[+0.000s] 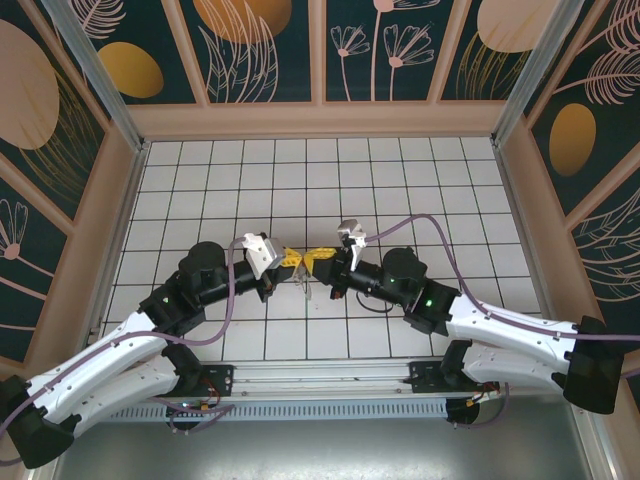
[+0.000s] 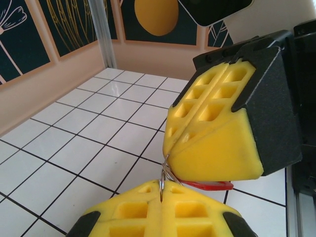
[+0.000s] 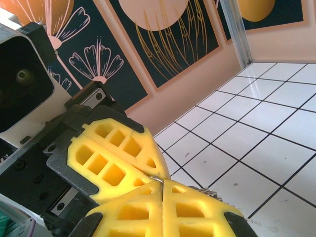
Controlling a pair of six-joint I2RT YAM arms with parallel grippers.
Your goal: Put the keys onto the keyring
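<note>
My two grippers meet tip to tip above the middle of the tiled floor. The left gripper (image 1: 292, 261) (image 2: 161, 190) is shut on the thin wire of the keyring (image 2: 163, 178), which rises from its seam. The right gripper (image 1: 316, 259) (image 3: 162, 183) is shut too, with a sliver of metal at its tip. In the left wrist view the key's red tag (image 2: 210, 185) sticks out just under the right gripper's yellow pads (image 2: 217, 148); the key's blade is hidden. A bunch of plain keys (image 3: 211, 191) peeks out behind the right jaw.
The white tiled floor (image 1: 330, 180) spreads out behind the grippers, bounded by tan walls with dark floral panels (image 1: 265, 45). An aluminium rail (image 1: 330, 380) runs along the near edge between the arm bases. Something small (image 1: 303, 285) hangs below the grippers.
</note>
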